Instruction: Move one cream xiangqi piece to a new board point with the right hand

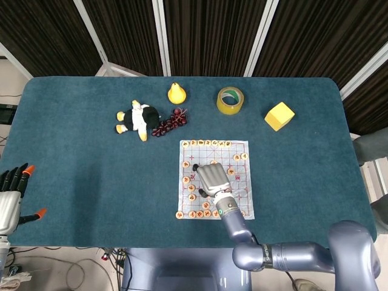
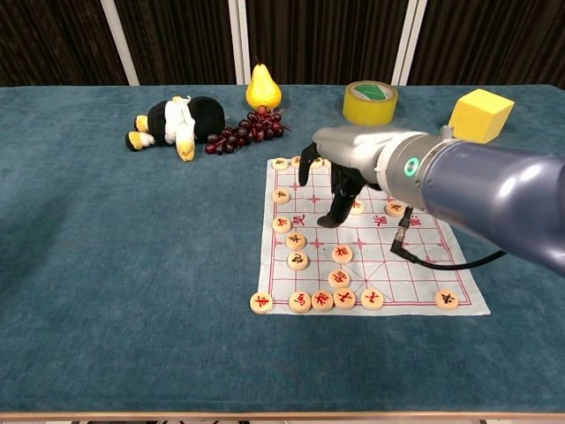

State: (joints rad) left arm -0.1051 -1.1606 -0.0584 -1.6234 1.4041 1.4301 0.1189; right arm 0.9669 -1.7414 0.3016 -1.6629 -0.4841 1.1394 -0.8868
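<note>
A white paper xiangqi board (image 2: pixel 424 256) (image 1: pixel 242 151) lies on the blue table, with several cream round pieces on it. A row of pieces (image 2: pixel 322 300) runs along its near edge and a loose piece (image 2: pixel 342 253) sits near the middle. My right hand (image 2: pixel 340 177) (image 1: pixel 212 177) hovers over the board's left-middle area, its dark fingertips (image 2: pixel 328 219) hanging down close to the paper, thumb apart. I see nothing between its fingers. It hides a few pieces beneath it. My left hand (image 1: pixel 9 197) hovers over the table's left edge with fingers spread.
Behind the board stand a yellow pear (image 2: pixel 263 87), a roll of yellow tape (image 2: pixel 370 102) and a yellow block (image 2: pixel 480 115). A penguin plush (image 2: pixel 172 121) and dark grapes (image 2: pixel 247 132) lie to the back left.
</note>
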